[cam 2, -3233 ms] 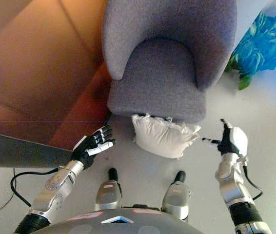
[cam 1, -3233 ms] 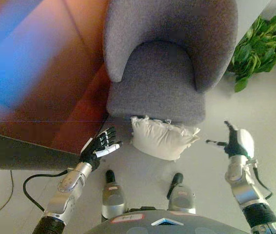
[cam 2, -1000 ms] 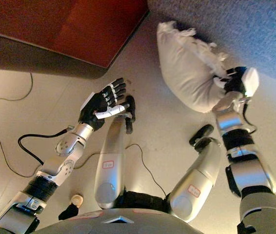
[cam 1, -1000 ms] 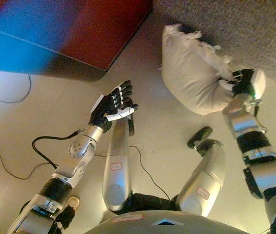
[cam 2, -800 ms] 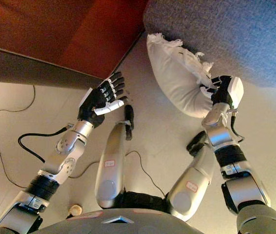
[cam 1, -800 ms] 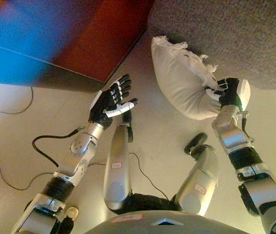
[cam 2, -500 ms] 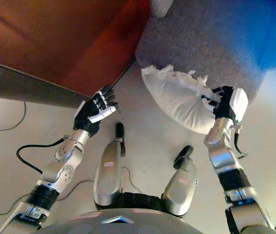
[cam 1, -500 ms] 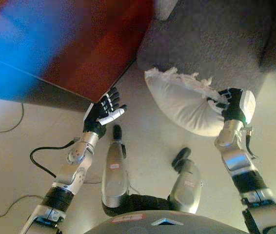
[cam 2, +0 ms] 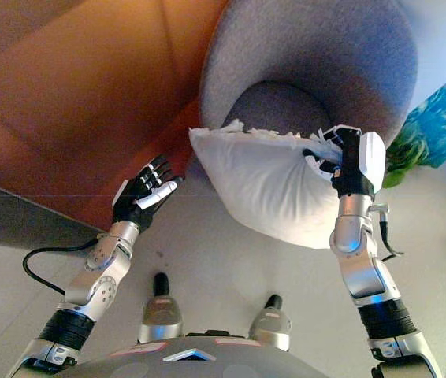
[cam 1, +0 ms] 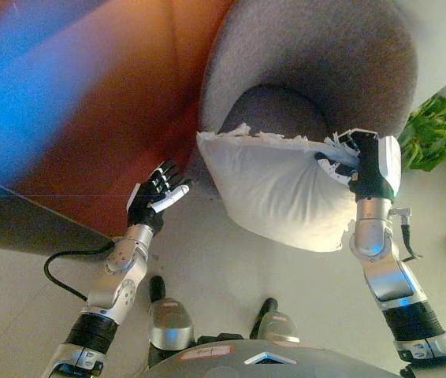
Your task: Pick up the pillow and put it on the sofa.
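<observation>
A white pillow [cam 1: 274,189] with a frilled top edge hangs in the air in front of the grey armchair [cam 1: 317,67]. It covers the front of the seat. My right hand [cam 1: 365,161] is shut on the pillow's right upper corner and holds it up. My left hand [cam 1: 154,201] is open and empty, fingers spread, to the left of the pillow and apart from it. The pillow also shows in the right eye view [cam 2: 266,185], with the right hand [cam 2: 349,161] on its corner.
A red-brown wall panel [cam 1: 89,118] stands to the left of the armchair. A green potted plant [cam 1: 432,130] is at the right beside the chair. Pale floor [cam 1: 207,276] lies below the pillow.
The camera has swung up from the floor to the armchair. My right hand has lifted the pillow off the floor to seat height. My left hand stays open at the left.
</observation>
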You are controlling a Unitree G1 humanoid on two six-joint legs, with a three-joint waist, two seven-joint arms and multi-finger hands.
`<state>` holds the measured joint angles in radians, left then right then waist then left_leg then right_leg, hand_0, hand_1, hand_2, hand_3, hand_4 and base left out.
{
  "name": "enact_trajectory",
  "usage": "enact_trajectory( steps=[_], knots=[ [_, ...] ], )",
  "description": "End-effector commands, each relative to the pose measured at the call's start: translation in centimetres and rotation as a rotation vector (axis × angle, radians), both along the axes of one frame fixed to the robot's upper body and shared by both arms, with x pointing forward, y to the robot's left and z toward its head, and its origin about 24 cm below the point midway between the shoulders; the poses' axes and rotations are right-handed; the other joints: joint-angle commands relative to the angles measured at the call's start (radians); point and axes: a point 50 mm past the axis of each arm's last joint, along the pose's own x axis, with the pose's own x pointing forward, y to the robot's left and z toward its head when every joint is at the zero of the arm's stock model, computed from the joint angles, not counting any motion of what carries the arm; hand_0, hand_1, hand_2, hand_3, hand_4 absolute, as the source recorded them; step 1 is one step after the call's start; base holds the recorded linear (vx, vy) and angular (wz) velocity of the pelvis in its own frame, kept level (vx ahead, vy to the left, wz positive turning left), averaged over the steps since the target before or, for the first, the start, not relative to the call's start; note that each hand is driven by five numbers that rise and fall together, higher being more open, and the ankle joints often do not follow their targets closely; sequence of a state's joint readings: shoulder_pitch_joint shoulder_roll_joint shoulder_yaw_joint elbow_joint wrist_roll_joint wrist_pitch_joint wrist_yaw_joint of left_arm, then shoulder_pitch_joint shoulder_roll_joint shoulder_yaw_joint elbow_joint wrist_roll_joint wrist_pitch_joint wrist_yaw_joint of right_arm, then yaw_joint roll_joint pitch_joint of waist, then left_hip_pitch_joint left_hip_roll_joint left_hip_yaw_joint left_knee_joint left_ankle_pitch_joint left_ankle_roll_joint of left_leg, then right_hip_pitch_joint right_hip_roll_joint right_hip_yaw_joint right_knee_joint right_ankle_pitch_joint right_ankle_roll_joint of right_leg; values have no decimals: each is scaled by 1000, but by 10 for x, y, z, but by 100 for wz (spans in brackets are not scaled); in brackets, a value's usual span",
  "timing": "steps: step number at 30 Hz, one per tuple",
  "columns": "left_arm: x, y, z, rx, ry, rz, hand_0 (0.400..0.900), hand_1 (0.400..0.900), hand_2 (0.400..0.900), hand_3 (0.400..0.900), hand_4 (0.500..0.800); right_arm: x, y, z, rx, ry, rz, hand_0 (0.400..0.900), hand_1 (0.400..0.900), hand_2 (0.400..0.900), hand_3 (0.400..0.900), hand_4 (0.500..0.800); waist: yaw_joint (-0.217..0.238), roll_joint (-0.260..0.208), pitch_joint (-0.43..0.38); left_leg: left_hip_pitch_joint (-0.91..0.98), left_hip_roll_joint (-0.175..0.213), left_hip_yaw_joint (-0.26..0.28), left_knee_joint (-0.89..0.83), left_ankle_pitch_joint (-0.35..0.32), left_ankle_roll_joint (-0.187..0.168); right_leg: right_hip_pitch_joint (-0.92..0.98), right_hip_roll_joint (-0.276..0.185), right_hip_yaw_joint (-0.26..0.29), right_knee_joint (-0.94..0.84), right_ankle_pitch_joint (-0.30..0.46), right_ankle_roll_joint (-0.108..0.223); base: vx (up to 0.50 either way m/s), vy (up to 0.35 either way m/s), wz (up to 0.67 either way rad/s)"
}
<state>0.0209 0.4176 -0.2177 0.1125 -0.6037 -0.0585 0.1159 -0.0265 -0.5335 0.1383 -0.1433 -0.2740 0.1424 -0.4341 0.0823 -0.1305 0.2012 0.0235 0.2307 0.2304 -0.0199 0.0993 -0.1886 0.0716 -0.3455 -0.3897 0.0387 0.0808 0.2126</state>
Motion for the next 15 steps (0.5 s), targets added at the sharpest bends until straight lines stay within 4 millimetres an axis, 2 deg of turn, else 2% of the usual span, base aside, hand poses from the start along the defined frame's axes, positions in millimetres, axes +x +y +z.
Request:
enact_trajectory(
  steps=[1,4,7,11,15],
  knots=[
    [15,-14,17,-55,-124,2,900,900,900,900,800,-8,-13,119,-2,-635,35,400,400,400,400,500,-1,35,-130,81,-16,16,-67,-62,95,-31,-31,-8,-48,213,48,-2,55,-13],
    [14,-13,18,-58,-127,0,900,900,900,900,800,-10,-15,133,52,-675,71,400,400,400,400,500,1,31,-141,92,-23,20,-67,-75,100,-27,-42,-14,-42,213,48,17,32,-10],
    [14,-12,18,-62,-124,-8,900,900,900,900,800,-6,-18,136,124,-637,91,400,400,400,400,500,9,25,-147,99,-30,11,-67,-82,103,-22,-46,-20,-37,211,48,41,11,0],
    [13,-14,20,-68,-146,-72,900,900,900,900,800,11,-25,127,200,-504,85,400,400,400,400,500,26,16,-152,104,-31,0,-67,-87,101,-4,-46,-39,-45,205,47,75,-16,8],
    [10,-13,21,-70,-157,-123,900,900,900,900,800,36,-36,109,276,-332,52,400,400,400,400,500,54,8,-159,104,-28,-13,-67,-84,95,18,-41,-64,-60,197,43,86,-25,11]
  ],
)
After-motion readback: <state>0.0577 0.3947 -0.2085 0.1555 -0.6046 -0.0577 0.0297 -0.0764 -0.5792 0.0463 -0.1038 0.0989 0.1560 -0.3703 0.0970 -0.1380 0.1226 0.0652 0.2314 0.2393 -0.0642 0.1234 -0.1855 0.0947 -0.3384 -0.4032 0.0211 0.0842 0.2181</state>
